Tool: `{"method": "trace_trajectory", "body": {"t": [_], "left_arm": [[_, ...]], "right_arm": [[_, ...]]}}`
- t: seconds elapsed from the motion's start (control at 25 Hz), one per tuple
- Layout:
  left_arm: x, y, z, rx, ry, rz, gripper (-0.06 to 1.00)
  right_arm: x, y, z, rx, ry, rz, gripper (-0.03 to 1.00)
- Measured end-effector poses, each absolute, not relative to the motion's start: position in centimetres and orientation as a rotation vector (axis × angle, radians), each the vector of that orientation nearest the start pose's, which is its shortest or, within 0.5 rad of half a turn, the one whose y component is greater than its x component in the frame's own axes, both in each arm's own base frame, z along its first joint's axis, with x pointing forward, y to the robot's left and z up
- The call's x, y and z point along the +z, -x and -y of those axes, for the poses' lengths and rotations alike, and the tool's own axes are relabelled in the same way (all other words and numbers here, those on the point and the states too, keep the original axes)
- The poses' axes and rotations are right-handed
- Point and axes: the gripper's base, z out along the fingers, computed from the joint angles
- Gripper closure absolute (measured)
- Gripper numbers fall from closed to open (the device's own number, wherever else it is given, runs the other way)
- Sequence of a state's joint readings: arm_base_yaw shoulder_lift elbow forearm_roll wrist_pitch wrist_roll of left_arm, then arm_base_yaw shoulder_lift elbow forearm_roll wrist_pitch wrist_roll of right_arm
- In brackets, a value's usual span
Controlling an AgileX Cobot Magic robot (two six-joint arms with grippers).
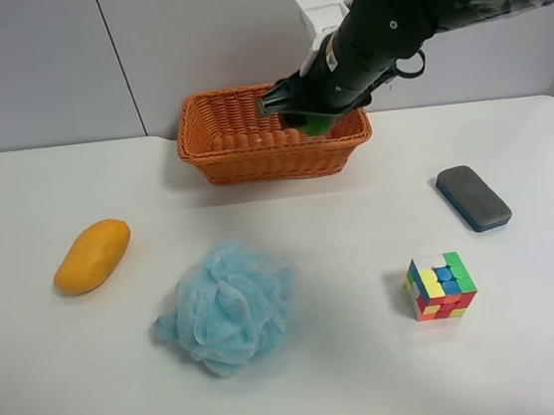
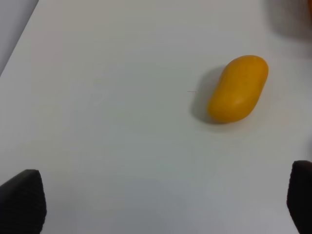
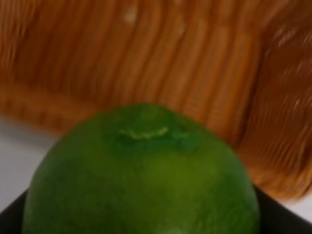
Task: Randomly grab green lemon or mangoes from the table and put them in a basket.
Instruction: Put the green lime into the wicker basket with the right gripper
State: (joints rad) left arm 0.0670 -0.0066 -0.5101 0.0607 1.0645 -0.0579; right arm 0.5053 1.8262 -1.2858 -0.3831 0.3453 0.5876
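Note:
The orange-brown wicker basket (image 1: pixel 211 135) stands at the back of the white table (image 1: pixel 357 379). The arm at the exterior high view's right holds the green lemon (image 1: pixel 315 121) over the basket's inside; its gripper (image 1: pixel 302 115) is shut on it. The right wrist view shows the lemon (image 3: pixel 141 175) filling the frame, with the basket weave (image 3: pixel 195 63) close behind. The yellow-orange mango (image 1: pixel 92 256) lies on the table at the exterior view's left. It also shows in the left wrist view (image 2: pixel 238 88); the left gripper (image 2: pixel 161 200) is open, well apart from it, with fingertips (image 2: pixel 22 200) wide.
A pale blue mesh bath sponge (image 1: pixel 228 305) lies at the table's middle front. A multicoloured puzzle cube (image 1: pixel 440 287) and a dark blue-grey eraser block (image 1: pixel 472 197) lie at the exterior view's right. A grey wall stands behind the table.

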Motion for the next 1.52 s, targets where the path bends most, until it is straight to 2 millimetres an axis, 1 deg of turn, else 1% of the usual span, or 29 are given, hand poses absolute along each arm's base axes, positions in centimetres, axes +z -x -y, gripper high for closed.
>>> {"method": "trace_trajectory", "body": {"t": [0.2, 0.28, 0.4, 0.48, 0.68, 0.72, 0.76, 0.88, 1.28, 1.32, 1.36, 1.4, 1.44, 1.52], "left_arm": [[28.0, 0.8, -0.4, 0.078, 0.130, -2.027, -0.05], [28.0, 0.8, -0.4, 0.078, 0.130, -2.027, -0.05], [28.0, 0.8, -0.4, 0.078, 0.130, -2.027, -0.05], [28.0, 0.8, -0.4, 0.078, 0.130, -2.027, -0.05], [28.0, 0.8, -0.4, 0.079, 0.130, -2.027, -0.05], [28.0, 0.8, -0.4, 0.079, 0.130, -2.027, -0.05], [28.0, 0.8, -0.4, 0.079, 0.130, -2.027, -0.05], [28.0, 0.8, -0.4, 0.079, 0.130, -2.027, -0.05], [28.0, 0.8, -0.4, 0.079, 0.130, -2.027, -0.05], [28.0, 0.8, -0.4, 0.079, 0.130, -2.027, -0.05], [28.0, 0.8, -0.4, 0.079, 0.130, -2.027, -0.05], [28.0, 0.8, -0.4, 0.079, 0.130, -2.027, -0.05], [28.0, 0.8, -0.4, 0.079, 0.130, -2.027, -0.05], [28.0, 0.8, -0.4, 0.079, 0.130, -2.027, -0.05]], "right_arm": [[24.2, -38.7, -15.4, 0.264, 0.102, -2.223, 0.34], [24.4, -39.4, -14.2, 0.273, 0.071, -2.187, 0.34], [23.9, -40.4, -13.4, 0.293, 0.055, -2.151, 0.34], [22.7, -41.0, -13.5, 0.311, 0.061, -2.148, 0.34], [17.6, -43.0, -14.5, 0.339, 0.085, -2.193, 0.34], [16.8, -43.3, -14.6, 0.338, 0.087, -2.202, 0.34], [16.5, -43.6, -14.7, 0.338, 0.088, -2.204, 0.34], [15.8, -44.0, -14.8, 0.337, 0.088, -2.211, 0.34], [16.1, -44.1, -14.9, 0.341, 0.087, -2.201, 0.34], [16.1, -44.1, -14.9, 0.341, 0.087, -2.201, 0.32], [16.1, -44.1, -14.9, 0.341, 0.087, -2.201, 0.26], [16.1, -44.1, -14.9, 0.342, 0.088, -2.200, 0.16], [16.1, -44.1, -14.9, 0.343, 0.088, -2.199, 0.08], [16.1, -44.1, -14.9, 0.343, 0.088, -2.199, 0.02]]}}
